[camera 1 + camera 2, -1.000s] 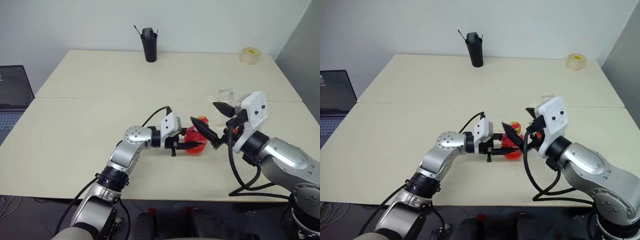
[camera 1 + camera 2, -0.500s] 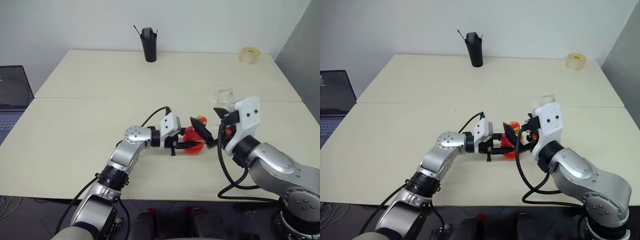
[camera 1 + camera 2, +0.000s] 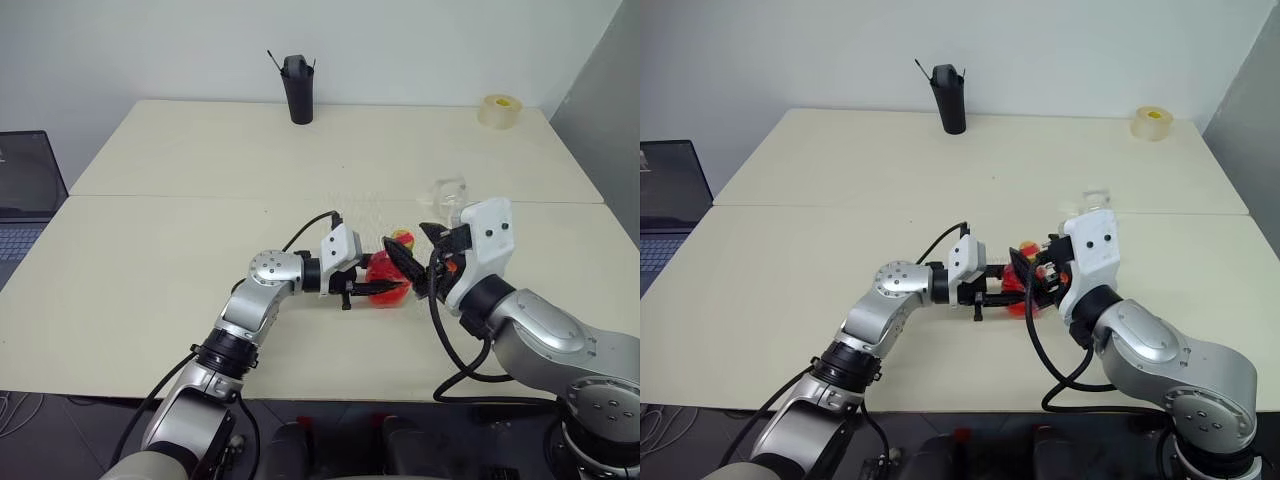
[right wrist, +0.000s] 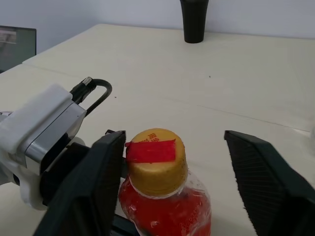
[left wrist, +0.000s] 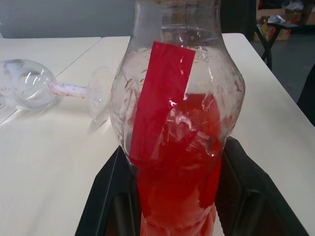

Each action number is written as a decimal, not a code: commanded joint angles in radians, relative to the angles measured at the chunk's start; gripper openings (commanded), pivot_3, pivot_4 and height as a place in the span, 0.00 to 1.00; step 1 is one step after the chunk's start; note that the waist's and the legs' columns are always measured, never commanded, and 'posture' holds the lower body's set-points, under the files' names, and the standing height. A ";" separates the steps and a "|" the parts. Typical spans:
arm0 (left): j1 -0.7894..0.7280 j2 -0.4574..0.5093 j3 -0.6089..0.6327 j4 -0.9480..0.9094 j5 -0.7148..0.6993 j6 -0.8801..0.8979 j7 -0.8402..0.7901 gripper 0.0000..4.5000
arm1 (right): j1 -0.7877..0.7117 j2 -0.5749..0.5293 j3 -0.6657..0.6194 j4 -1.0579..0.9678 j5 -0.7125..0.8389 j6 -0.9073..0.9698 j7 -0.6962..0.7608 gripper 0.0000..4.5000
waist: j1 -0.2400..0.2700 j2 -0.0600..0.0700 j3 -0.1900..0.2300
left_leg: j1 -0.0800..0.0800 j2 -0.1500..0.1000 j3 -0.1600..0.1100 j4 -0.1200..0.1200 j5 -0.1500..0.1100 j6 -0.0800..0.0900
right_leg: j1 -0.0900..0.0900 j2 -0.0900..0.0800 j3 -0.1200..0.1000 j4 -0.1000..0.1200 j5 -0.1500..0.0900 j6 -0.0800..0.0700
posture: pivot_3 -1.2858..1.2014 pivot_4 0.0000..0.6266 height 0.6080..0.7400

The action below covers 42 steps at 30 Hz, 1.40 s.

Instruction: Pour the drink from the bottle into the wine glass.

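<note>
Cap (image 4: 155,160) of the upright bottle (image 5: 174,128) is seen between the spread fingers of the right gripper (image 4: 172,167), one finger touching, the other well apart; the body is clamped by the left gripper (image 5: 172,196); the wine glass (image 5: 49,91) lies toppled beyond it.

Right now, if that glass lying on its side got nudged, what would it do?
The clear stemmed wine glass would probably roll in an arc, since it rests on its rounded bowl and round foot. It looks thin and likely fragile, so a hard knock might crack it.
</note>
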 commanded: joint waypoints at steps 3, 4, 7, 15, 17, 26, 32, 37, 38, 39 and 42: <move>-0.019 -0.005 0.014 -0.023 -0.005 -0.028 -0.007 0.34 | -0.014 -0.018 0.001 -0.065 0.025 -0.031 -0.011 0.35 | 0.000 0.000 0.000 | 0.000 0.000 0.000 0.000 0.000 0.000 | 0.000 0.000 0.000 0.000 0.000 0.000 | 0.52 0.24 1.00; -0.019 -0.005 0.014 -0.023 -0.004 -0.028 -0.007 0.34 | -0.015 -0.022 0.002 -0.064 0.026 -0.033 -0.009 0.28 | 0.000 0.000 0.000 | 0.000 0.000 0.000 0.000 0.000 0.000 | 0.000 0.000 0.000 0.000 0.000 0.000 | 0.52 0.24 1.00; -0.020 -0.005 0.014 -0.021 -0.002 -0.029 -0.007 0.33 | -0.017 -0.038 -0.001 -0.058 0.032 -0.039 0.000 0.27 | 0.000 0.000 0.000 | 0.000 0.000 0.000 0.000 0.000 0.000 | 0.000 0.000 0.000 0.000 0.000 0.000 | 0.52 0.24 1.00; -0.028 -0.013 0.008 -0.021 -0.004 -0.021 -0.008 0.30 | -0.108 -0.272 -0.025 0.049 0.032 -0.095 0.477 0.27 | 0.000 0.001 0.000 | 0.000 0.000 0.000 0.000 0.000 0.000 | 0.000 0.000 -0.002 -0.001 0.000 0.000 | 0.52 0.24 1.00; -0.035 -0.016 0.006 -0.018 -0.004 -0.020 -0.012 0.26 | -0.157 -0.327 -0.026 0.128 0.028 -0.152 0.738 0.27 | 0.000 0.001 0.001 | 0.000 -0.001 0.000 -0.001 0.000 0.001 | 0.000 0.001 -0.001 -0.001 0.000 0.000 | 0.52 0.24 1.00; -0.029 -0.008 0.009 -0.051 -0.010 0.002 -0.005 0.21 | -0.293 -0.405 0.165 0.612 -0.397 -0.502 1.462 0.27 | -0.002 0.001 0.001 | 0.001 -0.002 0.001 0.000 0.000 0.001 | 0.000 0.001 -0.001 -0.001 0.000 0.000 | 0.52 0.24 1.00; -0.009 0.005 0.020 -0.083 -0.012 0.027 0.007 0.21 | -0.310 -0.396 0.137 0.790 -0.476 -0.596 1.624 0.27 | 0.005 0.000 0.001 | 0.000 -0.001 0.001 0.000 0.000 0.001 | 0.000 -0.001 -0.001 -0.001 0.000 0.000 | 0.52 0.24 1.00; -0.005 0.002 0.016 -0.092 -0.011 0.030 0.011 0.19 | -0.309 -0.403 0.102 0.761 -0.480 -0.532 1.576 0.27 | 0.005 0.000 0.001 | 0.000 -0.001 0.000 0.001 0.000 0.001 | 0.000 -0.002 -0.001 -0.001 0.000 0.000 | 0.52 0.24 1.00; -0.007 0.000 0.014 -0.091 -0.011 0.030 0.010 0.19 | -0.316 -0.403 0.078 0.741 -0.456 -0.496 1.550 0.27 | 0.005 0.000 0.001 | 0.000 -0.001 0.000 0.001 0.000 0.001 | 0.000 -0.002 -0.001 -0.001 0.000 0.000 | 0.52 0.24 1.00; -0.006 0.000 0.013 -0.092 -0.012 0.030 0.009 0.19 | -0.319 -0.401 0.052 0.717 -0.425 -0.462 1.528 0.27 | 0.005 0.000 0.001 | 0.000 -0.001 0.000 0.001 0.000 0.001 | 0.000 -0.002 -0.001 -0.001 0.000 0.000 | 0.52 0.24 1.00; -0.007 0.000 0.009 -0.092 -0.018 0.032 0.003 0.18 | -0.311 -0.402 -0.027 0.618 -0.323 -0.362 1.472 0.50 | 0.005 0.001 0.001 | 0.000 -0.001 0.000 0.001 0.000 0.000 | 0.000 -0.003 -0.001 -0.001 0.000 0.000 | 0.52 0.24 1.00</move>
